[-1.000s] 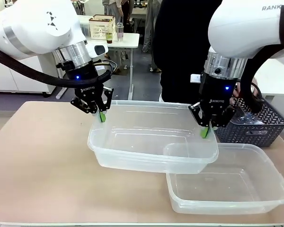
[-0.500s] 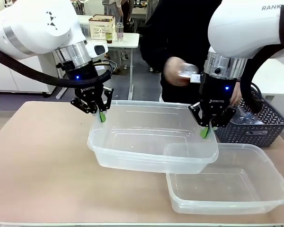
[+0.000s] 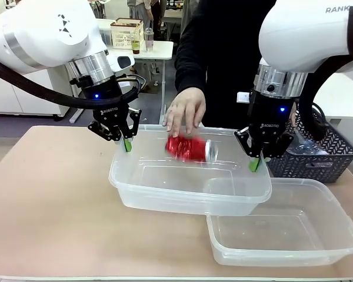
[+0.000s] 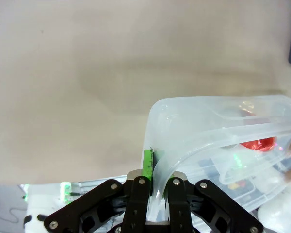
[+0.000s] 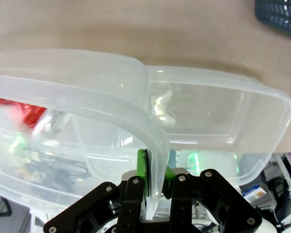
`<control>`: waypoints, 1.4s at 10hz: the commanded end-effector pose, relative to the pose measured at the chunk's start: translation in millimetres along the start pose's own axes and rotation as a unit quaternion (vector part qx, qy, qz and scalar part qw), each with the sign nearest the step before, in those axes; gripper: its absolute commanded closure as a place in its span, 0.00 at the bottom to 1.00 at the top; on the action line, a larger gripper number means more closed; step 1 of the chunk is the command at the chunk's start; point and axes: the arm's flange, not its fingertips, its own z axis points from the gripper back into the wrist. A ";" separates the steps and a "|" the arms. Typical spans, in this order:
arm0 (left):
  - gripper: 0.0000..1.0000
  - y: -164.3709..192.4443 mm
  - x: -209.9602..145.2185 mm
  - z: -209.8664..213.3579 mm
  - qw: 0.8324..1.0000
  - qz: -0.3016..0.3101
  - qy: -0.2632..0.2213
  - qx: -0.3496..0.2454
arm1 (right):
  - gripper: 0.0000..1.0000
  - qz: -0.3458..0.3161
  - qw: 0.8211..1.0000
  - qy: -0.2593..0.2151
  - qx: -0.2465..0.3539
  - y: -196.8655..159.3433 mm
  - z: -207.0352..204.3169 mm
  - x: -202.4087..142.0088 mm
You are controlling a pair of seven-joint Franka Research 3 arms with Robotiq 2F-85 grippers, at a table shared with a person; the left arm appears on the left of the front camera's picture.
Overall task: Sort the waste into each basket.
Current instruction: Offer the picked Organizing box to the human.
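Note:
Both grippers hold one clear basket (image 3: 188, 194) lifted off the table. My left gripper (image 3: 126, 143) is shut on its left rim and my right gripper (image 3: 256, 161) on its right rim. A red-and-silver can (image 3: 188, 148), blurred, is inside this basket just under a person's open hand (image 3: 185, 111). In the left wrist view the left gripper (image 4: 159, 165) pinches the basket's rim (image 4: 208, 126), with the can (image 4: 258, 143) seen through the wall. In the right wrist view the right gripper (image 5: 154, 167) clamps the rim (image 5: 63, 82). A second clear basket (image 3: 282, 232) lies beneath on the table.
A dark lattice basket (image 3: 320, 158) with clear bottles stands at the far right, behind my right gripper. The person in a black top stands at the far edge. Bare tabletop (image 3: 47, 200) stretches to the left of the lifted basket.
The person's hand has come from the far side over the lifted basket, and the red can is still moving, blurred, under its fingers inside the basket. Both grippers have kept their place.

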 end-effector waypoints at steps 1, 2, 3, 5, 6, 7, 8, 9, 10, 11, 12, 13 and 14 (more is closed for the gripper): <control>0.94 -0.2 1.8 3.6 1.000 0.008 -0.004 -0.016 | 0.95 0.005 1.000 0.006 -0.005 2.8 4.1 -0.5; 0.94 -0.2 1.8 3.6 1.000 0.008 -0.004 -0.016 | 0.95 0.005 1.000 0.006 -0.005 2.8 4.1 -0.5; 0.94 -0.2 1.8 3.6 1.000 0.008 -0.004 -0.016 | 0.95 0.005 1.000 0.006 -0.005 2.8 4.1 -0.5; 0.94 -0.2 1.8 3.6 1.000 0.008 -0.004 -0.016 | 0.95 0.005 1.000 0.006 -0.005 2.8 4.1 -0.5; 0.94 -0.2 1.8 3.6 1.000 0.008 -0.004 -0.016 | 0.95 0.005 1.000 0.006 -0.005 2.8 4.1 -0.5; 0.94 -0.2 1.8 3.6 1.000 0.008 -0.004 -0.016 | 0.95 0.005 1.000 0.006 -0.005 2.8 4.1 -0.5; 0.94 -0.2 1.8 3.6 1.000 0.008 -0.004 -0.016 | 0.95 0.005 1.000 0.006 -0.005 2.8 4.1 -0.5; 0.94 -0.2 1.8 3.6 1.000 0.008 -0.004 -0.016 | 0.95 0.005 1.000 0.006 -0.005 2.8 4.1 -0.5; 0.94 -0.2 1.8 3.6 1.000 0.008 -0.004 -0.016 | 0.95 0.005 1.000 0.006 -0.005 2.8 4.1 -0.5; 0.94 -0.2 1.8 3.6 1.000 0.008 -0.004 -0.016 | 0.95 0.005 1.000 0.006 -0.005 2.8 4.1 -0.5; 0.94 -0.2 1.8 3.6 1.000 0.008 -0.004 -0.016 | 0.95 0.005 1.000 0.006 -0.005 2.8 4.1 -0.5; 0.94 -0.2 1.8 3.6 1.000 0.008 -0.004 -0.016 | 0.95 0.005 1.000 0.006 -0.005 2.8 4.1 -0.5; 0.94 -0.2 1.8 3.6 1.000 0.008 -0.004 -0.016 | 0.95 0.005 1.000 0.006 -0.005 2.8 4.1 -0.5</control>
